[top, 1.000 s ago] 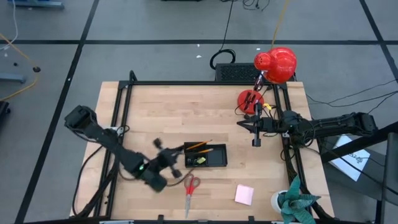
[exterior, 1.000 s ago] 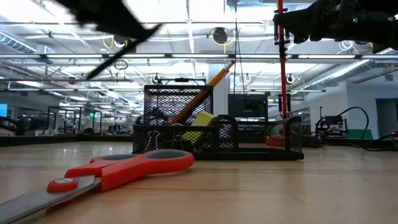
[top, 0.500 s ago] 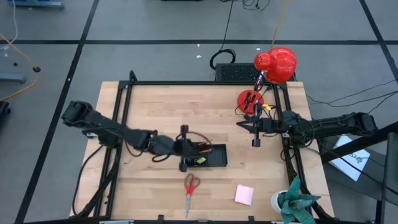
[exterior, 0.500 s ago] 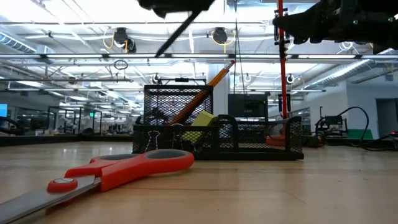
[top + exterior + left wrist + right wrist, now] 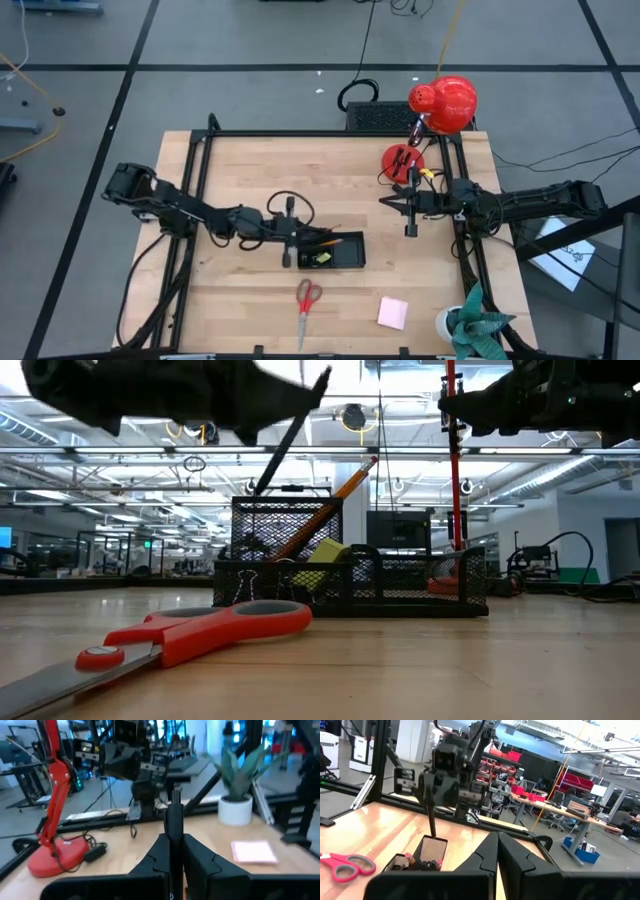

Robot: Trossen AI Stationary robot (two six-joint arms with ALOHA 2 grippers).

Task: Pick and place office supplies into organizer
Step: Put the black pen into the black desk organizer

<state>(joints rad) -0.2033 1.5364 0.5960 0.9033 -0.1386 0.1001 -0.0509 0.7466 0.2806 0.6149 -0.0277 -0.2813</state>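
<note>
Placement of the black pen (image 5: 290, 435) is the step in hand: the left gripper (image 5: 288, 243) hovers over the far-left end of the organizer (image 5: 330, 250), its fingers (image 5: 197, 857) clamped on the pen, which hangs tilted with its lower tip just at the rim of the tall mesh cup (image 5: 285, 530) in the low view. To do this well, the tip should be brought inside the cup's rim before the fingers part; judging by the slant, a release from this height could let the pen tip over the edge onto the surface (image 5: 250, 180), so lowering it a little and steering clear of the orange pencil (image 5: 330, 505) already leaning in that cup seems wise. The fingers should part only slightly and the arm should lift straight up, so the pen is not dragged out. The right gripper (image 5: 411, 202) waits near the right edge of the surface, beside the base of the red desk lamp (image 5: 442, 105), fingers (image 5: 487, 852) pressed together and holding nothing. Left to gather, by the look of it, are the red-handled scissors (image 5: 306, 305) lying in front of the organizer and the pink sticky-note pad (image 5: 392, 312) near the front right; the potted plant (image 5: 472, 330) at the corner is no part of the job.
</note>
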